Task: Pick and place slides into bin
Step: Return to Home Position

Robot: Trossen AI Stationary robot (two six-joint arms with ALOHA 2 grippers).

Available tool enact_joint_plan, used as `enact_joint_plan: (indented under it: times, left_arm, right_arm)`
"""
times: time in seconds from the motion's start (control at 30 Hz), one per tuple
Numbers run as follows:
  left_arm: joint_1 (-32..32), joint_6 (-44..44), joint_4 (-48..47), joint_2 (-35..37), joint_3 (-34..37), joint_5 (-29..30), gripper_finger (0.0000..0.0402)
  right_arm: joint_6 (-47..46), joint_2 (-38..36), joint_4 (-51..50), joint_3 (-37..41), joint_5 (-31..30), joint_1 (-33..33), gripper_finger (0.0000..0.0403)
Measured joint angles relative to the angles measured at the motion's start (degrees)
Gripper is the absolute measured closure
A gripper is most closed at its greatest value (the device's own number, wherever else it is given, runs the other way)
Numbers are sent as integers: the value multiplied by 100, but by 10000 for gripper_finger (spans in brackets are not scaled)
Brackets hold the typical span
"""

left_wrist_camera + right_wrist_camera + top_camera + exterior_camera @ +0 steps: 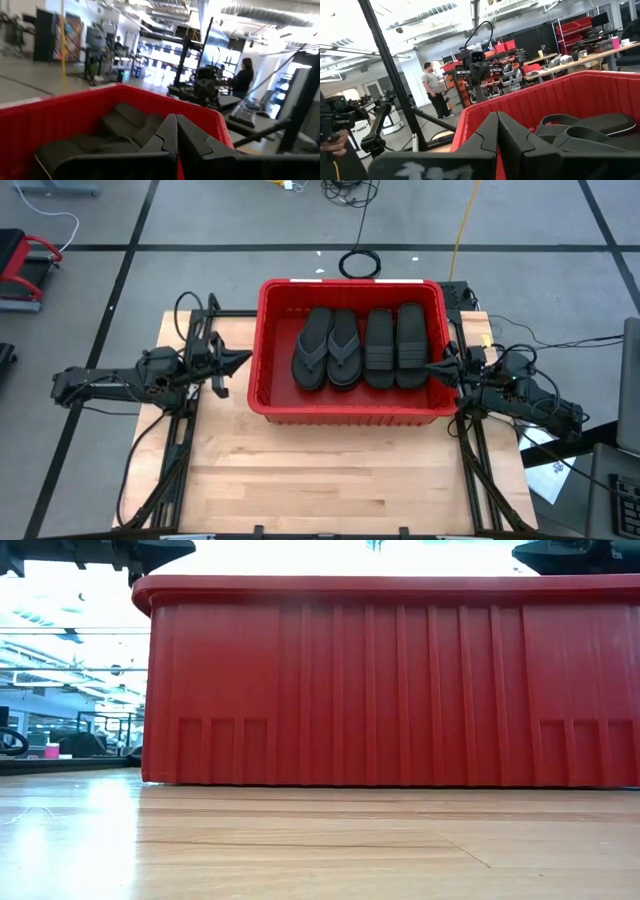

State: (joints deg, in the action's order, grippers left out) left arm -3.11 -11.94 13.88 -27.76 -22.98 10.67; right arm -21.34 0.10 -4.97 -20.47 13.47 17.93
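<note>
Four slides (pixel 379 350): side by side in bin (pixel 350 417)
Left gripper (pixel 247 361): pinched closed, empty, by bin's left wall
Right gripper (pixel 433 366): closed, empty, over right rim

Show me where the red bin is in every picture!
High view: red bin between left gripper and right gripper.
Low view: red bin fills most of it.
Left wrist view: red bin beyond the left gripper.
Right wrist view: red bin beyond the right gripper.
Shared landmark: its thick rim.
</note>
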Motion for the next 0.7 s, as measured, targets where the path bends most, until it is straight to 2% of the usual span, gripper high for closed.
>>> enact_joint_plan:
  times: [0.13, 0.37, 0.7]
  left_arm:
    - [0, -445, -302, -73, 0, -214, 401]
    - [0, -1100, -377, -110, 0, -220, 397]
    - [0, -1126, -384, -112, 0, -317, 396]
  right_arm:
    - [105, 0, 0, 0, 2, 0, 403]
    - [107, 0, 25, 0, 6, 0, 403]
    - [106, 0, 24, 0, 9, 0, 403]
